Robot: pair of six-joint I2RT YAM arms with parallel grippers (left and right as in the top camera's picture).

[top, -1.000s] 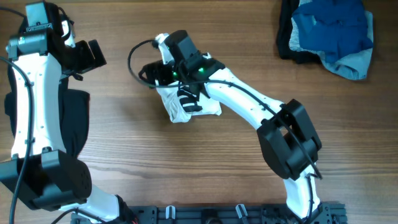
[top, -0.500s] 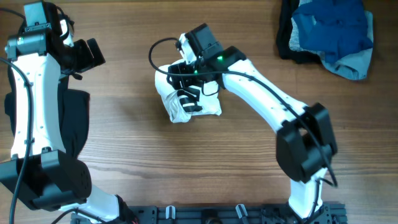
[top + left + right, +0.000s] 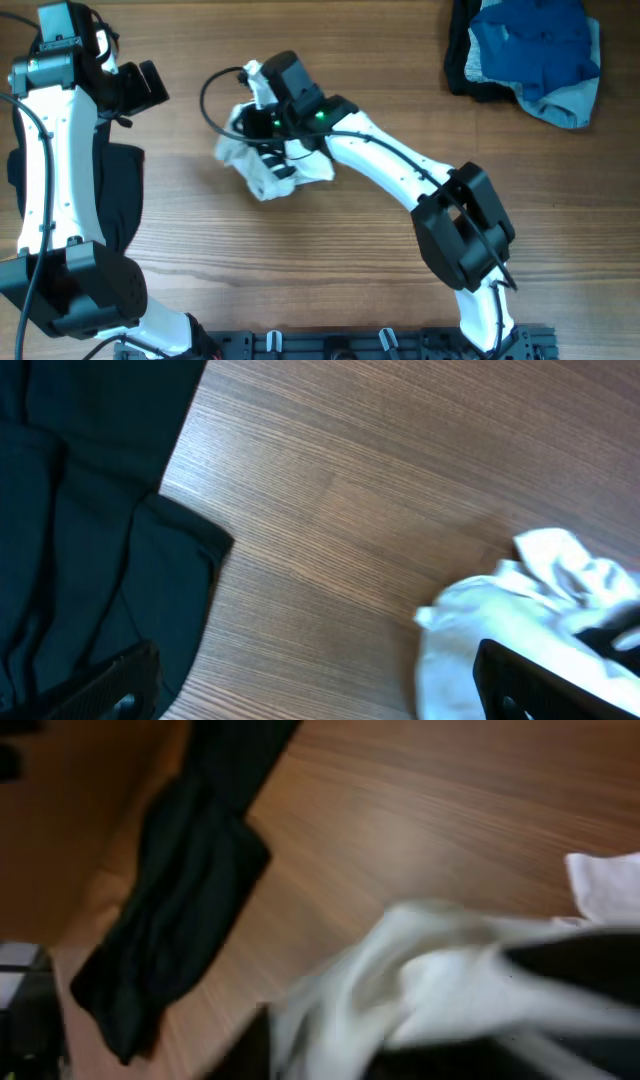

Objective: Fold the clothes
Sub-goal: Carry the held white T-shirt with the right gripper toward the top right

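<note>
While overhead shows the right gripper (image 3: 262,125) sunk in the bunched shirt (image 3: 250,172), its grip can't be told. Left wrist: left gripper (image 3: 320,690) spread, empty, shirt off to its right. Right wrist: blurred cloth up close. Risk: shallow pinch, wad slips.

The table (image 3: 330,260) is mid-brown wood w/ fine darker grain lines running across. In the middle, the shirt (image 3: 250,170) is white, w/ a bit of black stripe print showing on top. It reads white w/ some black print in both wrist views, blurred in the right one. On the left lies a garment (image 3: 120,200), plain black, no pattern. In the far right corner is a pile of clothes (image 3: 535,50): strong blue on top, pale grey-blue at the near edge, black underneath. The left arm (image 3: 40,150) & right arm (image 3: 390,170) have white shells, black joints & black cables. There's a small green light (image 3: 318,116) on the right one.
</note>
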